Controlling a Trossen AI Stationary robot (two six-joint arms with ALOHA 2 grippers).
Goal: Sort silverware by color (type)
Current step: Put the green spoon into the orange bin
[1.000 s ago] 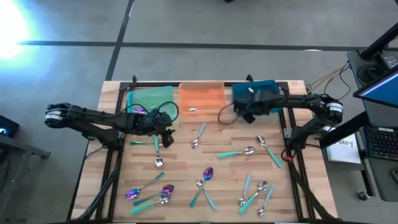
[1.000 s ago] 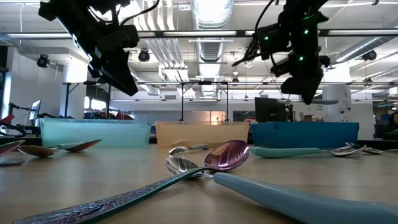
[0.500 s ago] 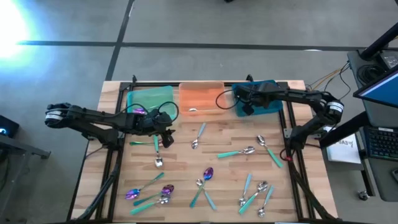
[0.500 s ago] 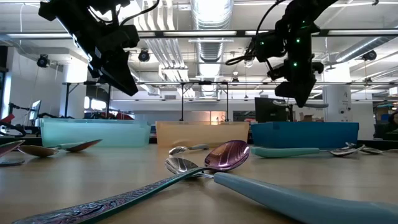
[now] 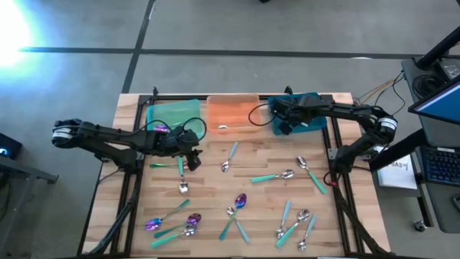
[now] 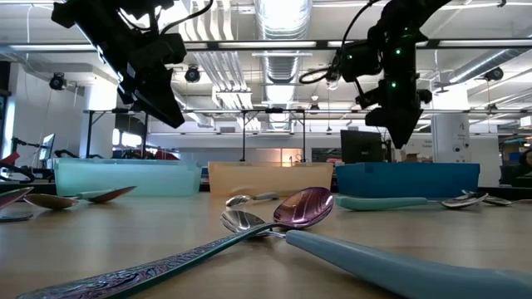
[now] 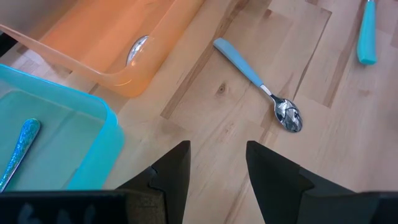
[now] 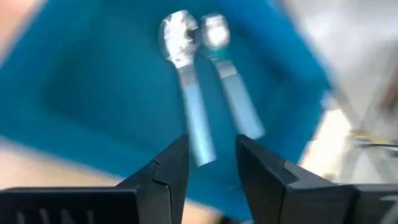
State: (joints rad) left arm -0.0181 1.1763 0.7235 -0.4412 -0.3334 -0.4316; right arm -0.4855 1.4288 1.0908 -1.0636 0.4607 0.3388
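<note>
Overhead, I see my right hand [image 5: 279,119] hanging above the teal tray [image 5: 310,101] at the far edge of the surface [image 5: 208,188], fingers parted and holding nothing; its wrist camera looks down on two silver-headed, teal-handled spoons [image 8: 194,93] lying side by side on the tray floor. My left hand [image 5: 192,157] hovers just in front of the green tray [image 5: 172,111], fingers also apart and empty. One patterned spoon [image 7: 18,149] lies in that tray, and one silver spoon bowl [image 7: 137,47] shows in the orange tray [image 5: 233,108] between the other two.

Most of the silverware [image 5: 237,205] is scattered loose over the near half of the surface, in several overlapping clusters. One teal-handled spoon [image 7: 260,86] lies alone near the orange tray. A loop of dark cable [image 5: 260,124] hangs off the right arm over the orange tray's corner. Metal frame rails [image 5: 129,187] run along both sides of the surface.
</note>
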